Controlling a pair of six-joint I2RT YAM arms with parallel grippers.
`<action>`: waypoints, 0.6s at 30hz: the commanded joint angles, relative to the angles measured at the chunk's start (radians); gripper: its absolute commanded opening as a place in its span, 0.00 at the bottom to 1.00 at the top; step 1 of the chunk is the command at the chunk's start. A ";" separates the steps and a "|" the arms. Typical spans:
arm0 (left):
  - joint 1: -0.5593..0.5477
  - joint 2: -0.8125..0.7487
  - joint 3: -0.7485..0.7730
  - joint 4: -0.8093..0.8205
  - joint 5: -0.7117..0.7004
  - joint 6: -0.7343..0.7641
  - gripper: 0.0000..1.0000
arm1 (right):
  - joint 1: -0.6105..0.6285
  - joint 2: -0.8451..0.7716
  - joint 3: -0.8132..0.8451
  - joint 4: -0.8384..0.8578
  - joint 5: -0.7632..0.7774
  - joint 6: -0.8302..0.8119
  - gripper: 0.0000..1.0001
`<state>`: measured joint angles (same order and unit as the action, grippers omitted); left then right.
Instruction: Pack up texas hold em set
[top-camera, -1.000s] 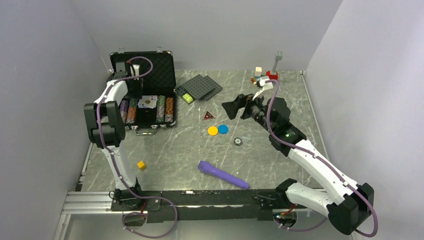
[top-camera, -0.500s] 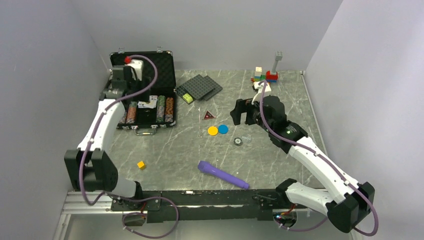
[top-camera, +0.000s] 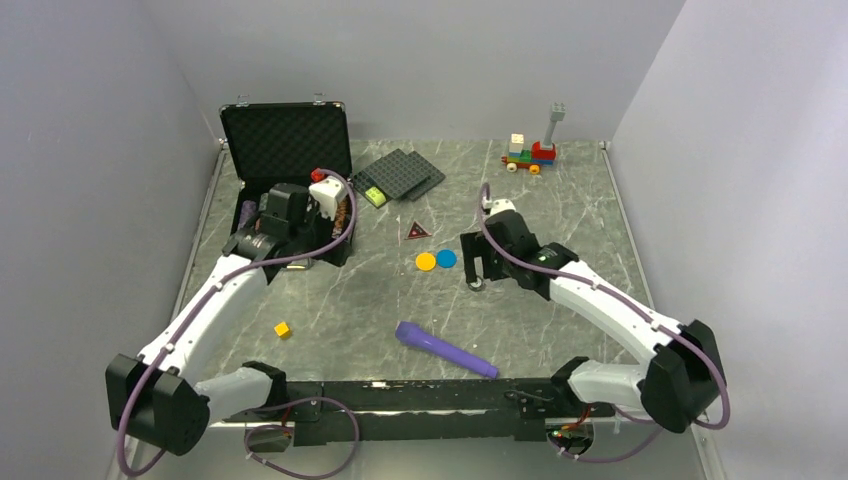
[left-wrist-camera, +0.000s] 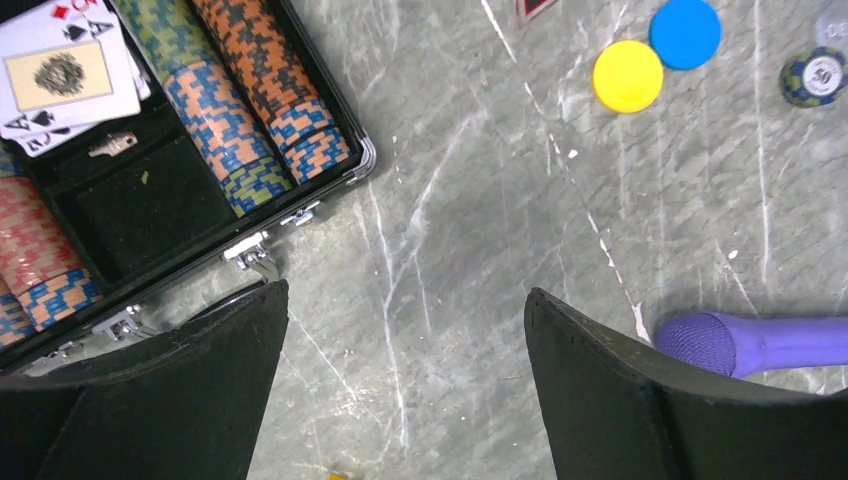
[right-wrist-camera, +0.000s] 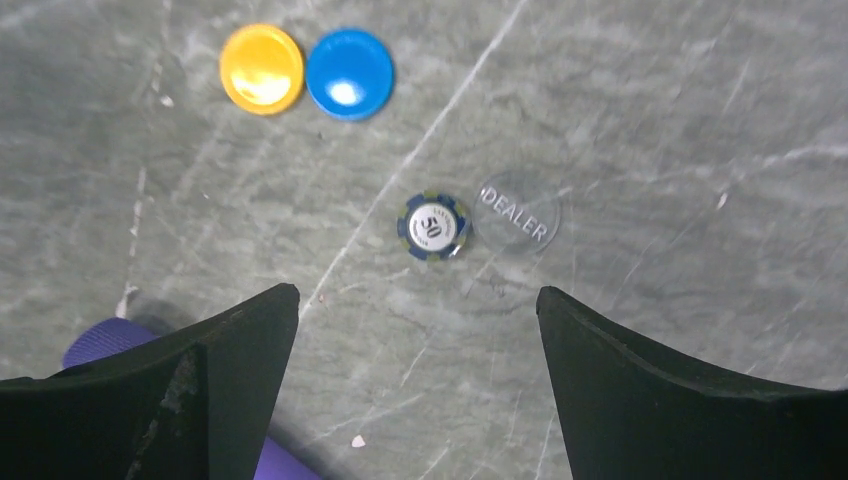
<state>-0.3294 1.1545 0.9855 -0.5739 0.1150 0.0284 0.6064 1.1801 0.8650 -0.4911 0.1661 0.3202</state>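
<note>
The black case (top-camera: 285, 140) stands open at the back left, with striped chip stacks (left-wrist-camera: 250, 90) and playing cards (left-wrist-camera: 65, 75) in its foam tray. My left gripper (top-camera: 283, 232) hovers over the case's front right corner, open and empty (left-wrist-camera: 407, 295). The yellow disc (top-camera: 426, 262) and blue disc (top-camera: 446, 258) lie mid-table, with the dark red triangle (top-camera: 417, 231) behind them. My right gripper (top-camera: 478, 268) points down, open (right-wrist-camera: 418, 295). A loose striped chip (right-wrist-camera: 434, 226) and a clear dealer button (right-wrist-camera: 517, 213) lie just beyond its fingertips.
A purple cylinder (top-camera: 445, 349) lies near the front, close to both grippers' views. A small yellow cube (top-camera: 283, 329) sits front left. Dark grey studded plates (top-camera: 400, 175) lie right of the case, and a toy brick train (top-camera: 530, 152) stands at the back right.
My left arm has swung from the case's back to its front right corner, and its jaws have opened. My right gripper has dropped and turned downward over the loose chip.
</note>
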 joint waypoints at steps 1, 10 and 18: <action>-0.008 -0.078 0.013 0.033 -0.005 -0.020 0.91 | 0.037 0.078 -0.003 -0.047 0.076 0.092 0.92; -0.008 -0.127 -0.021 0.045 -0.005 -0.021 0.91 | 0.060 0.257 -0.009 0.054 0.107 0.144 0.87; -0.008 -0.144 -0.038 0.049 -0.014 -0.022 0.91 | 0.056 0.353 -0.003 0.134 0.072 0.142 0.74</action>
<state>-0.3363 1.0416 0.9474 -0.5583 0.1081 0.0143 0.6666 1.5017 0.8551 -0.4236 0.2348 0.4477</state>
